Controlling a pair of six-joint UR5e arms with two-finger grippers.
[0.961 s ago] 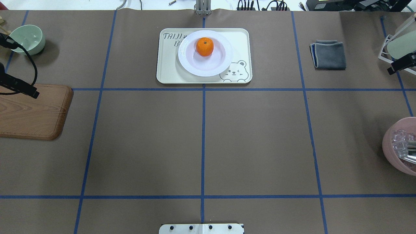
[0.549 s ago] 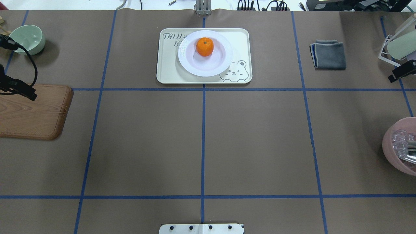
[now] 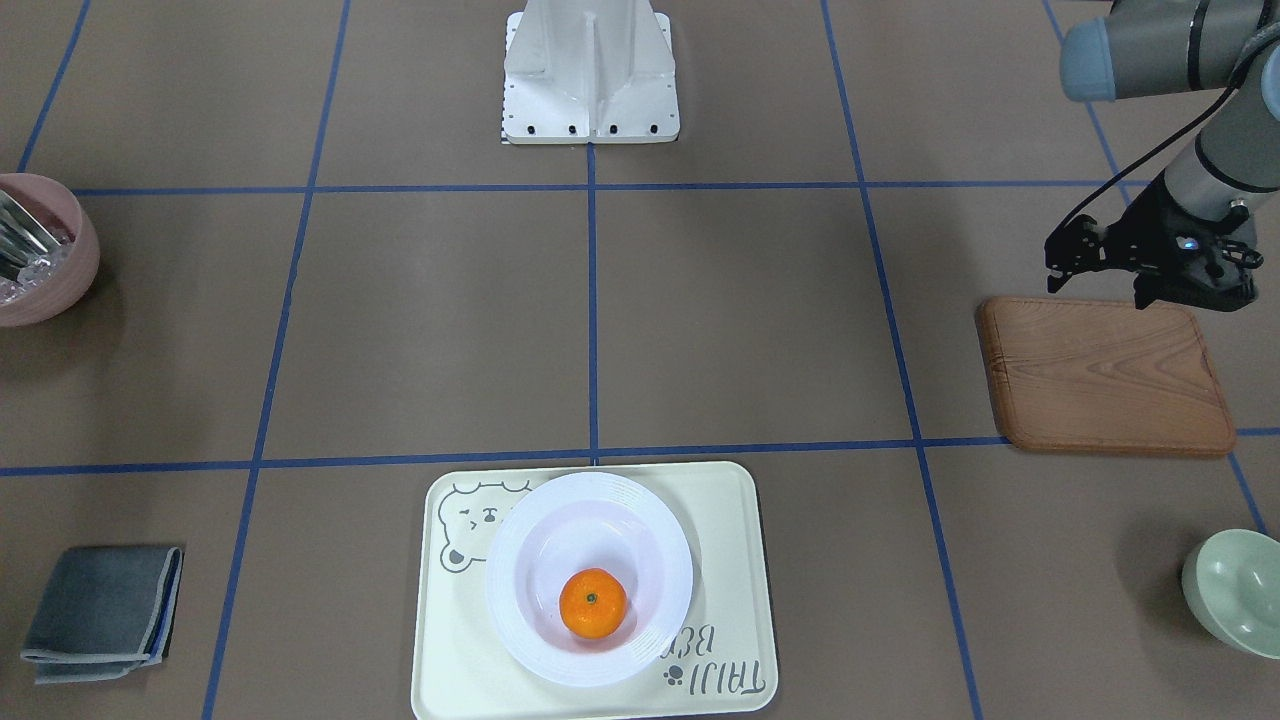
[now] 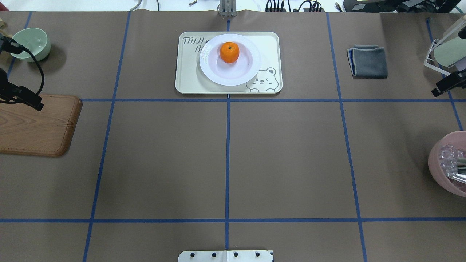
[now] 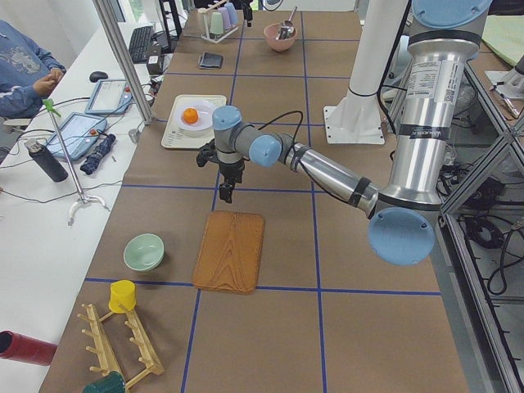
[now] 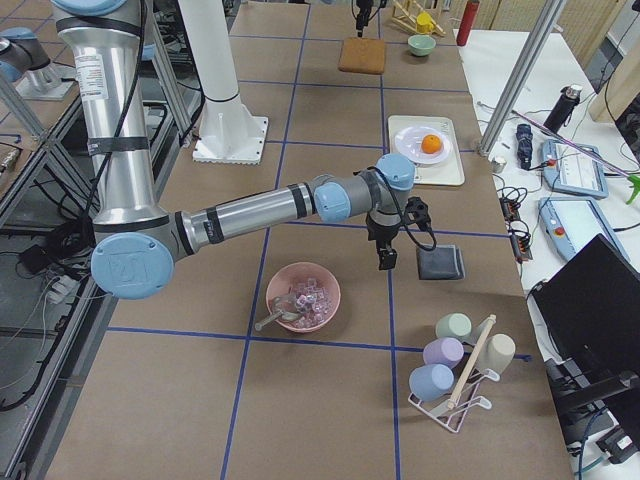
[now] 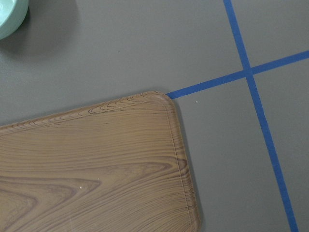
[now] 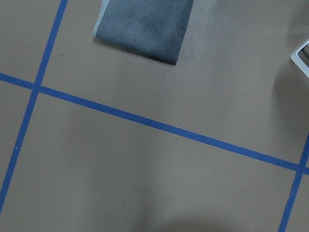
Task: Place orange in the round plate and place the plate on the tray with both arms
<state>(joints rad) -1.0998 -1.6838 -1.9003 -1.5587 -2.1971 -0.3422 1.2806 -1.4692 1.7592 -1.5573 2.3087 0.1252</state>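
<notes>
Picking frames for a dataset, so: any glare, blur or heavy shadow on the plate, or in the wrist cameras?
Overhead: round plate washed out, ridges faint, soft shadow on the tray. Front-facing: ridges clearer, orange sharp. Left wrist: wooden board grain crisp. Right wrist: soft dark shadow at the bottom edge.

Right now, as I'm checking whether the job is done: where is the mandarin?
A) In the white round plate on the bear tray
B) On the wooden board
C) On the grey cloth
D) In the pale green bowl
A: the mandarin sits in the white round plate, which rests on the bear tray.
</notes>
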